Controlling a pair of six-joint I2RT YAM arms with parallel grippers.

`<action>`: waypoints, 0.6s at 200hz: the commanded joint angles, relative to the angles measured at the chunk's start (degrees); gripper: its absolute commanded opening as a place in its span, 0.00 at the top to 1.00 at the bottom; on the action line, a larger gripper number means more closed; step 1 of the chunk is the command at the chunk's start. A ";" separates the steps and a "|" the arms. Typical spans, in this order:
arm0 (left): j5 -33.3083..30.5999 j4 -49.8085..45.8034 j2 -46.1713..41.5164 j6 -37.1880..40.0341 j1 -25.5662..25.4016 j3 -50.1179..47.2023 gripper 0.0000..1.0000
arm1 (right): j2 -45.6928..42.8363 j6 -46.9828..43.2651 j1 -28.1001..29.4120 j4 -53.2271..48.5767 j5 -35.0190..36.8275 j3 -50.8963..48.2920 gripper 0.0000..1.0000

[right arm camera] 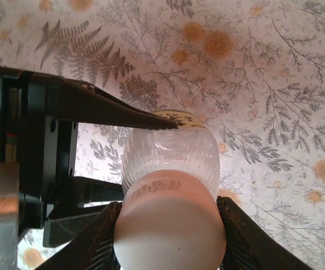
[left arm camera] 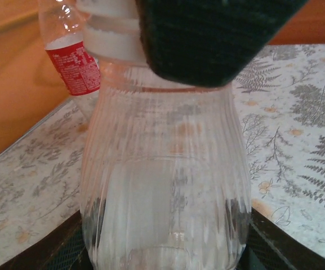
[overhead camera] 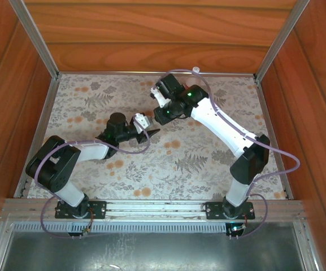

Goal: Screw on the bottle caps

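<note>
clamped clear bottle (left arm camera: 162,169) low on ribbed body in left gripper (left arm camera: 168,225), fingers tight on both flanks. held it upright, long axis vertical, neck up, above floral cloth (right arm camera: 275,84); lifted, not standing. pinched white cap (right arm camera: 170,244) from above in right gripper (right arm camera: 169,222), pads touching both sides, cap seated on neck, in line with bottle. judged right arm placed for twist. spotted red-label bottle (left arm camera: 72,64) behind, apart, no obstacle.

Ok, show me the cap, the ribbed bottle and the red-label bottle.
cap (right arm camera: 170,242), right wrist view, its white surface.
ribbed bottle (left arm camera: 162,185), left wrist view, middle of its clear body.
red-label bottle (left arm camera: 75,67), left wrist view, on the red label.
</note>
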 commanded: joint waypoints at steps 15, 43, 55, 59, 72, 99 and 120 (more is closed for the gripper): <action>0.89 0.02 0.33 1.65 0.43 -0.05 0.42 | -12.69 -9.27 -0.38 9.66 -2.21 -10.29 0.26; 13.11 0.05 0.46 2.06 0.46 -0.81 0.41 | -18.95 -28.40 -0.64 11.32 -4.48 -14.47 0.15; 17.34 0.06 1.02 2.42 0.54 -0.65 0.42 | -19.87 -34.69 -0.65 9.17 -7.03 -14.32 0.15; 17.95 0.04 1.11 2.26 0.47 -0.55 0.41 | -19.90 -36.79 -0.65 7.67 -8.58 -13.84 0.15; 20.33 0.03 1.33 1.61 0.54 -0.27 0.41 | -19.20 -42.67 -0.64 2.18 -12.83 -11.38 0.15; 22.11 -0.07 1.01 1.67 0.51 -0.28 0.42 | -17.51 -48.59 -0.63 -3.75 -13.72 -7.90 0.14; 22.60 -0.19 1.04 2.36 0.56 -0.11 0.41 | -15.90 -49.60 -0.65 -4.97 -13.92 -6.79 0.16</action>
